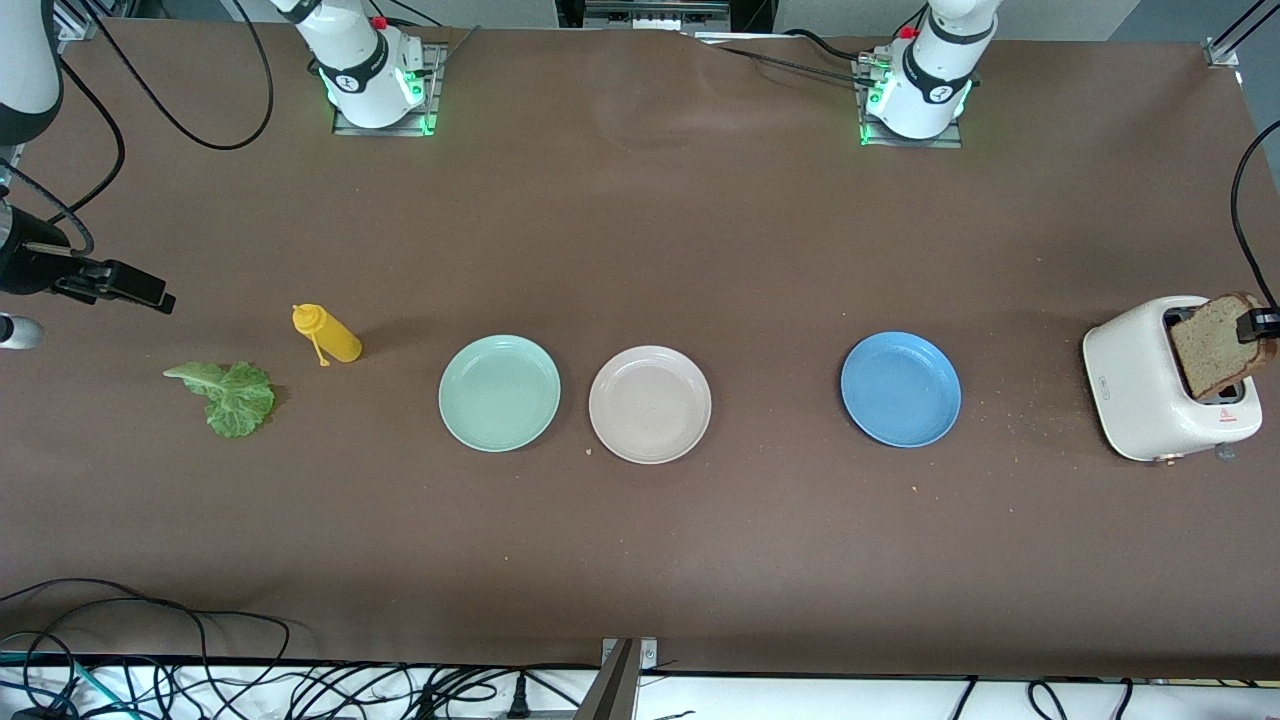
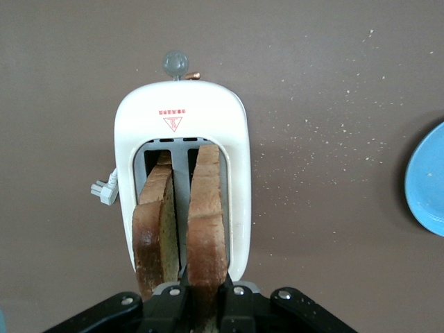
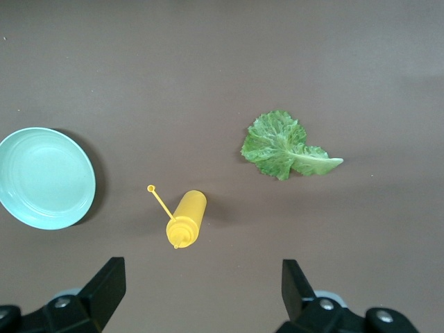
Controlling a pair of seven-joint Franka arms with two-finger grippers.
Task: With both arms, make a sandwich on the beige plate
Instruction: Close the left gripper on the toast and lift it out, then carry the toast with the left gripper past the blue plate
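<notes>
Here the round pale beige plate (image 1: pixel 650 404) lies bare between mint-green plate (image 1: pixel 499 392) and blue plate (image 1: pixel 900 389). The left hand (image 2: pixel 198 300) grips a brown bread slice (image 2: pixel 207 229), tilted, over the white toaster (image 1: pixel 1140 385). The right hand (image 3: pixel 201 291) waits spread above the worktop (image 1: pixel 640 230) by the lettuce leaf (image 3: pixel 283 146).

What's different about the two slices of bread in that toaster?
The gripped bread slice is pinched by the left gripper, shut on its crust, and stands higher out of the toaster. The other bread slice sits free in its own slot, untouched. In the front view only the gripped slice shows, tilted above the toaster. Both are brown with darker crusts.
</notes>
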